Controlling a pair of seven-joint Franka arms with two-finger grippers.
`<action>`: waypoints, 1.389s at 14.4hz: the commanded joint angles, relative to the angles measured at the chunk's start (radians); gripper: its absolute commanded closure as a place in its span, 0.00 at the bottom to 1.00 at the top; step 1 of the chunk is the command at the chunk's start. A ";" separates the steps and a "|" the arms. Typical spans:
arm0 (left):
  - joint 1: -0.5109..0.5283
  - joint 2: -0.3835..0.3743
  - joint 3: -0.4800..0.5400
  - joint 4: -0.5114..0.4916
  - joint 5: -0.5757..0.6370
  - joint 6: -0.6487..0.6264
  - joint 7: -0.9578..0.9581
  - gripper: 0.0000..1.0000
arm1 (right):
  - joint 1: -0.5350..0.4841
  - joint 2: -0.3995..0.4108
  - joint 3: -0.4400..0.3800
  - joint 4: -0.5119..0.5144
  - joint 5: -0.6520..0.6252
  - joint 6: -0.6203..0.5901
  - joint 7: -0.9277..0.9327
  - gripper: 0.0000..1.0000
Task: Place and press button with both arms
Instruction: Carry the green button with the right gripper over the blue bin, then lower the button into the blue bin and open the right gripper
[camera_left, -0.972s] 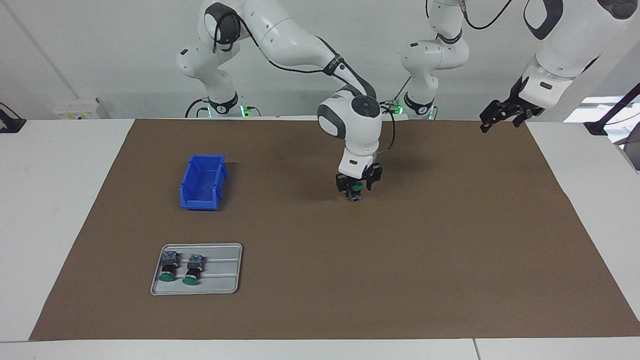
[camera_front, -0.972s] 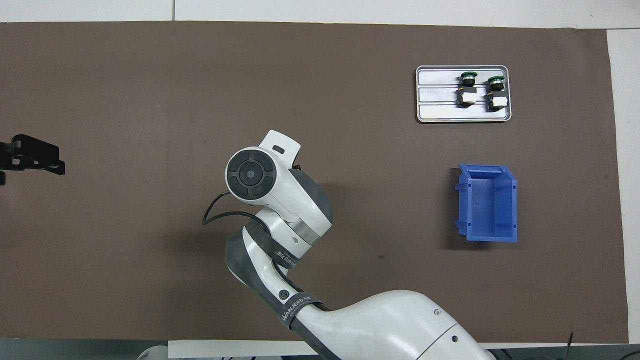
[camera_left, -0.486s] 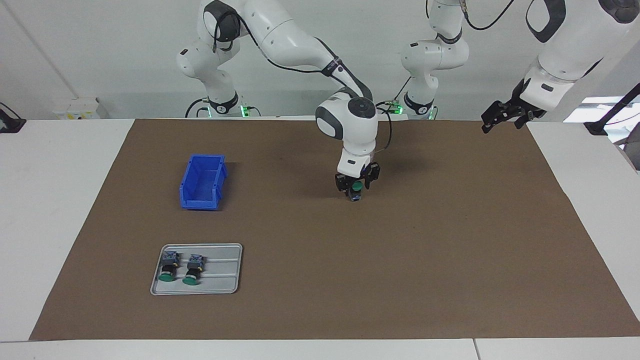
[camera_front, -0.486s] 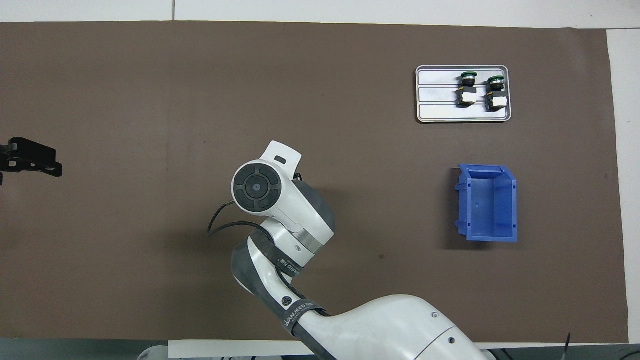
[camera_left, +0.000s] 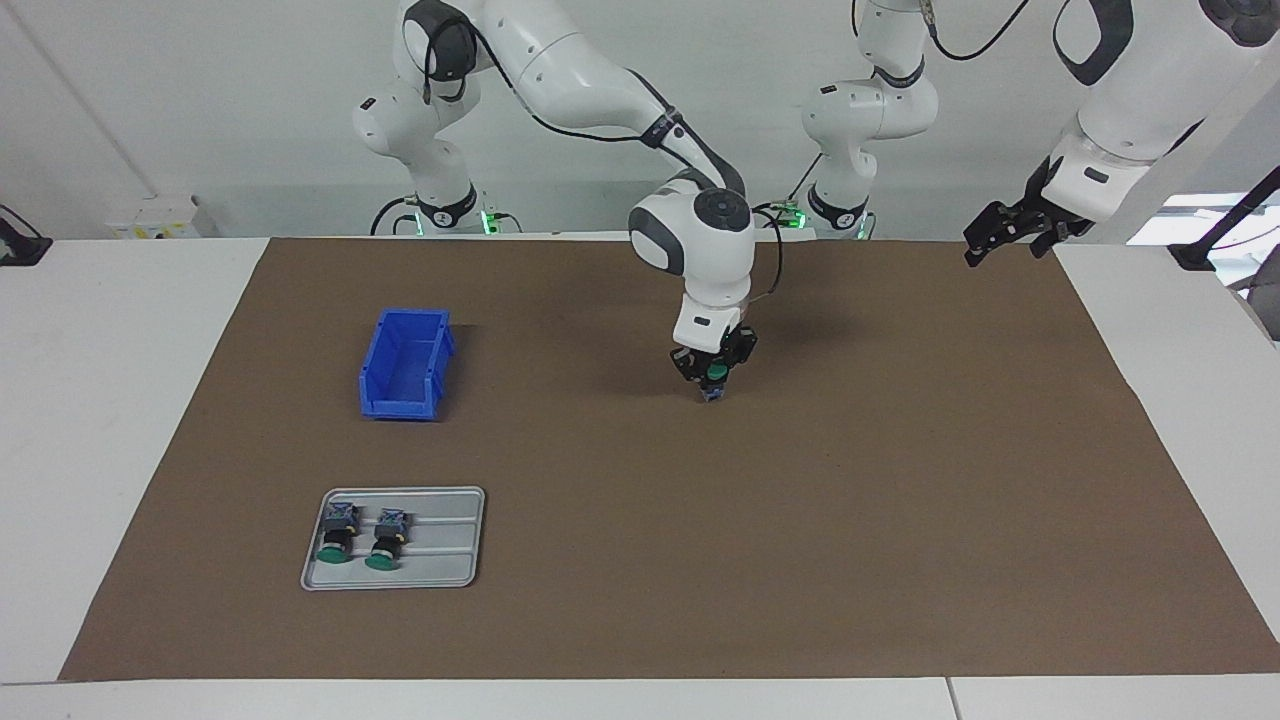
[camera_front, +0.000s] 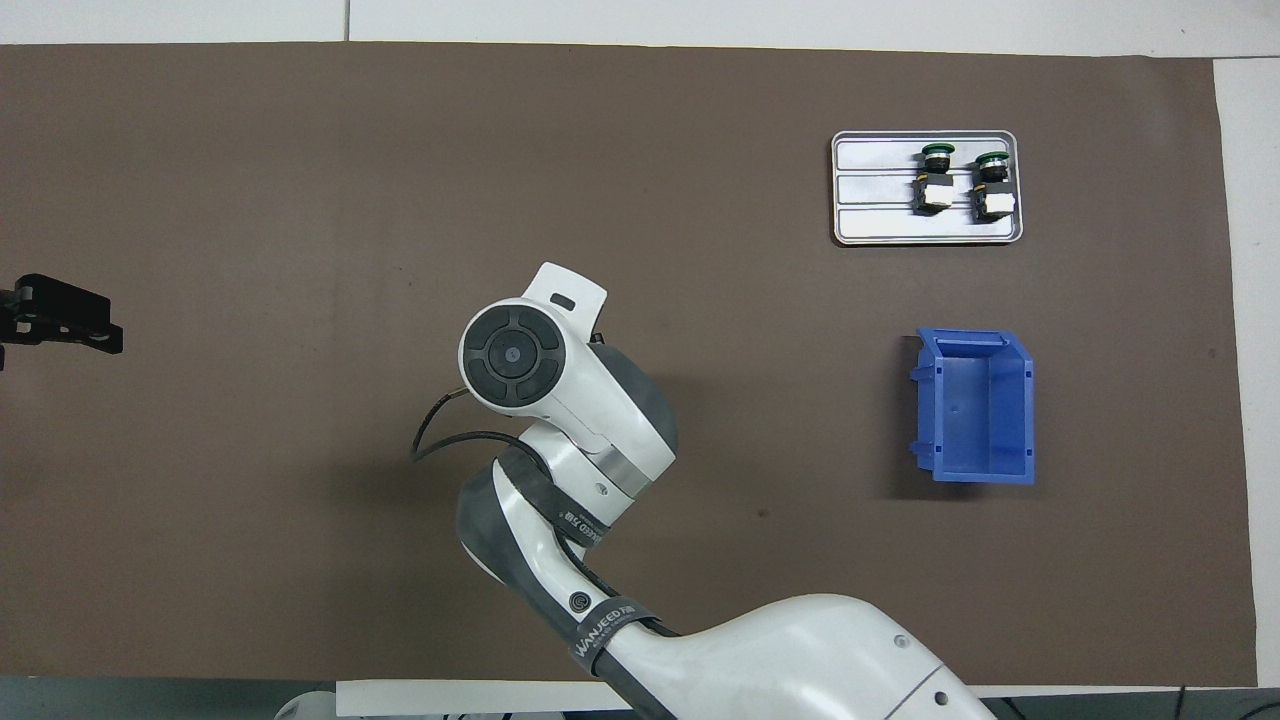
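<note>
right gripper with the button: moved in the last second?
Yes. The right gripper, shut on the button, edged toward the robots, away from the tray.

Overhead: button under right arm's wrist (camera_front: 520, 355).

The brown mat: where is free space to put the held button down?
The right gripper holds the button over bare mat mid-table. Room is wide from there to the left arm's end, where the left gripper waits. The blue bin and tray crowd the right arm's end.
</note>
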 joint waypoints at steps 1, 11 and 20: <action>-0.003 -0.018 0.005 -0.022 0.019 0.005 0.013 0.00 | -0.146 -0.198 0.000 -0.104 -0.001 -0.055 -0.019 1.00; 0.020 0.008 0.006 0.018 0.016 0.056 0.021 0.01 | -0.751 -0.733 -0.006 -0.622 -0.002 -0.219 -0.502 1.00; 0.033 0.018 0.006 0.024 0.018 0.051 0.021 0.01 | -0.739 -0.619 -0.005 -0.735 -0.002 -0.056 -0.522 0.99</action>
